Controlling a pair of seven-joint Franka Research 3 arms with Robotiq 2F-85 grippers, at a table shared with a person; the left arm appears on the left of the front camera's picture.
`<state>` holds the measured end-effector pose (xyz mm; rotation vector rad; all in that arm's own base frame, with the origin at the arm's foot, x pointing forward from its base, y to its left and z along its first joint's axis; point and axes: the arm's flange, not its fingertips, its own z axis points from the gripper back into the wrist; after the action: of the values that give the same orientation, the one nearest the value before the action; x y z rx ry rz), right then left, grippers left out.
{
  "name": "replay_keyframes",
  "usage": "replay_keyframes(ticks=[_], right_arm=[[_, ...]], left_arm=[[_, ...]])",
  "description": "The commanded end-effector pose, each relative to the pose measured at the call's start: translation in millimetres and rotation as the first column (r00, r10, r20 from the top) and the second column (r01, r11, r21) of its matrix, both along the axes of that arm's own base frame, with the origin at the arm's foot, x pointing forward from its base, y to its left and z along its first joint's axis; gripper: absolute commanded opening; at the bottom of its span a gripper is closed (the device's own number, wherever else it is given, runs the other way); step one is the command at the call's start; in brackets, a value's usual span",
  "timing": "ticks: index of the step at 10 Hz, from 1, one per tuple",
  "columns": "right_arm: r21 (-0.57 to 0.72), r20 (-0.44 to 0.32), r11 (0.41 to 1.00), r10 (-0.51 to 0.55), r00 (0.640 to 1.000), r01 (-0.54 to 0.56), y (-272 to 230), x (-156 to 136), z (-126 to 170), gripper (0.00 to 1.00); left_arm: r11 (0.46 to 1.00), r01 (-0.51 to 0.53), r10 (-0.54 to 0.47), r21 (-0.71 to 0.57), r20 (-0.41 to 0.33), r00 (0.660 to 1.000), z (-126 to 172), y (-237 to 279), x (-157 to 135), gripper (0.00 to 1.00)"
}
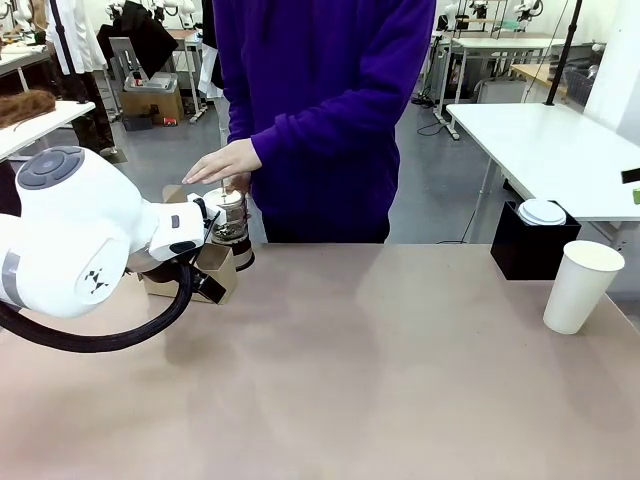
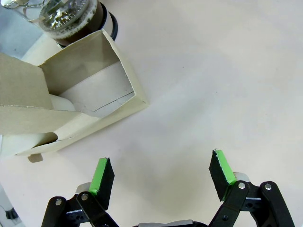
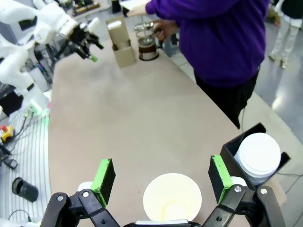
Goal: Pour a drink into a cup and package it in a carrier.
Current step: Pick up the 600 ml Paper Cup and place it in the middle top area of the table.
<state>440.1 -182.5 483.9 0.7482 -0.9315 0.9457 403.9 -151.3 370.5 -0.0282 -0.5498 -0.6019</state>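
Right pincer point(image 3: 161, 163) wide open, nothing held, hanging above the cup point(image 3: 172, 197). In its wrist view the cup's mouth shows betw. the two green pads, low in frame, cam looking into it at a slant. So the cup's long axis runs more across the line of the fingers than along it. Cup stands upright on the bench point(image 1: 380, 380), right-hand side; inside looks white & empty. Near it, farther back, a black box point(image 1: 530, 255) w/ a shorter lidded cup point(image 1: 542, 211) in it, which isn't the one wanted.

Left pincer point(image 2: 162, 170) also wide open & empty, over bare bench near the carrier point(image 2: 85, 99), not touching it. Carrier sits at far left of bench, open side towards the wrist cam; something white inside, can't tell what. Press jug point(image 1: 232, 225) w/ the drink point(image 2: 94, 16) is just behind the carrier, maybe touching. Person's hand point(image 1: 222, 162) lies flat on top of the jug.

Judgement: nothing poured yet. Jug & cup are well apart, at opp. ends of the bench. Right arm is clearly nearer the cup, left arm nearer jug + carrier. For a side grip the right pincer prob. has to tilt or come lower so the fingers straddle the cup wall, since it is above the cup's rim now.
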Motion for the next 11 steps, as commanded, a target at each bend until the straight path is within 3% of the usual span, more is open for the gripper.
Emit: replay_keyframes(ticks=[1, 5, 9, 11], right_arm=[[0.138, 0.058, 0.990, -0.016, 0.998, 0.008, -42.7, 6.3, -27.6, 1.00], [0.279, 0.232, 0.960, -0.045, 0.972, -0.022, -91.8, 0.0, -99.9, 1.00], [0.310, 0.250, 0.951, -0.068, 0.966, -0.013, -112.7, 7.6, -168.8, 1.00], [0.293, 0.251, 0.955, -0.025, 0.968, -0.051, -107.7, 4.9, -189.0, 1.00]], left_arm=[[1.000, 0.000, 0.000, -0.001, 0.000, 1.000, 0.0, 0.1, -0.2, 1.00], [1.000, 0.000, 0.000, -0.001, 0.000, 1.000, 0.0, 0.1, -0.2, 1.00], [1.000, 0.000, 0.000, -0.001, 0.000, 1.000, 0.0, 0.1, -0.2, 1.00], [1.000, 0.000, 0.000, -0.001, 0.000, 1.000, 0.0, 0.1, -0.2, 1.00]])
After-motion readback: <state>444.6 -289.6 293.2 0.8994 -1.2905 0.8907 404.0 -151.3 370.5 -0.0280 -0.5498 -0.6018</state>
